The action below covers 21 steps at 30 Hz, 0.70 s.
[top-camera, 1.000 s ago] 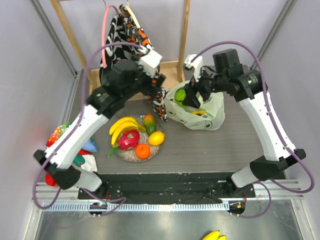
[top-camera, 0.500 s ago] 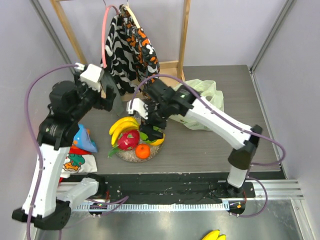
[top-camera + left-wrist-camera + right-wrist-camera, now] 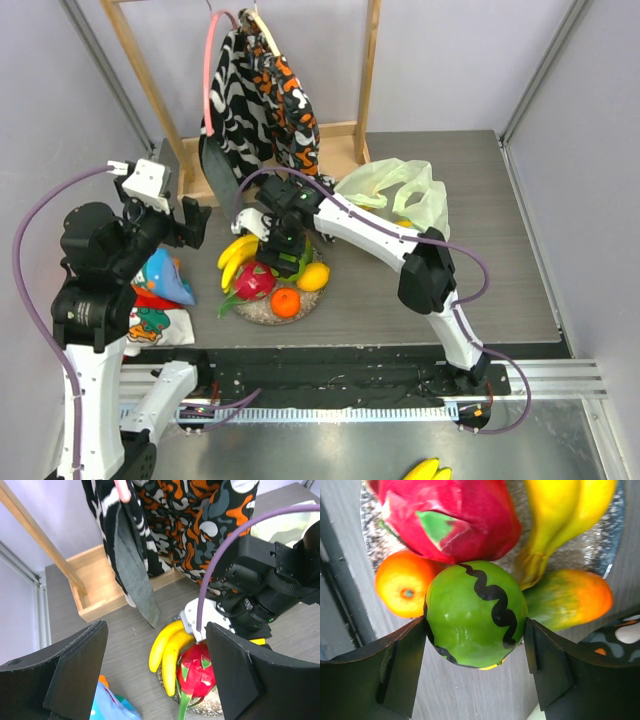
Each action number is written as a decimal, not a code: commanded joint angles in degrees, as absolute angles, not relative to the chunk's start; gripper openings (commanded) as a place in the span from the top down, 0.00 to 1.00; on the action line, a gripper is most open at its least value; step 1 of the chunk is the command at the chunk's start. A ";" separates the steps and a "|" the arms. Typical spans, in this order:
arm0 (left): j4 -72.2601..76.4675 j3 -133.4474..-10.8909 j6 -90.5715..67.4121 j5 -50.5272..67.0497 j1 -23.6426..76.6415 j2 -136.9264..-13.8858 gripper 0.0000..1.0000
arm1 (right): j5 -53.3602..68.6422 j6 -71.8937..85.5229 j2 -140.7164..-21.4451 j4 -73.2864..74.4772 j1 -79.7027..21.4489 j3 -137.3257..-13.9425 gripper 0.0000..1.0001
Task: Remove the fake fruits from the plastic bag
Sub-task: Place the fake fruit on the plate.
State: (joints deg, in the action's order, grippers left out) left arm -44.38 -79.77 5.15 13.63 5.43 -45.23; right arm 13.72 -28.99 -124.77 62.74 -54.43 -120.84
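So the right gripper [image 3: 475,626] has the green watermelon [image 3: 475,612] clamped between its two fingers. The pads press on the watermelon's left and right sides, and there's a wavy black line running down its skin. It's hanging just above the glittery silver plate [image 3: 370,515], well away from the plastic bag [image 3: 395,185], which sits crumpled at the back right of the table. Right under the watermelon you can see the pink dragon fruit [image 3: 445,515], the orange [image 3: 402,582], a banana bunch [image 3: 560,510] and the mango [image 3: 570,600]. I honestly can't tell if the watermelon is touching any of them or just hovering. The lemon [image 3: 314,276] is mostly hidden behind the watermelon in the wrist view, just a yellow sliver, but it's clear from above. In the top view the wrist blocks the watermelon almost completely. There's a yellow bit [image 3: 403,222] showing at the bag, too small to say what it is. The left gripper [image 3: 156,640] is off to the left of the plate with its fingers spread wide and nothing between them, looking at the patterned cloth [image 3: 200,515] and the wooden frame [image 3: 95,600].
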 commanded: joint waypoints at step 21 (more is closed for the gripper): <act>-37.88 -82.00 2.90 28.47 5.18 -55.63 0.20 | 16.44 -21.80 -104.69 68.22 -37.47 -130.27 0.03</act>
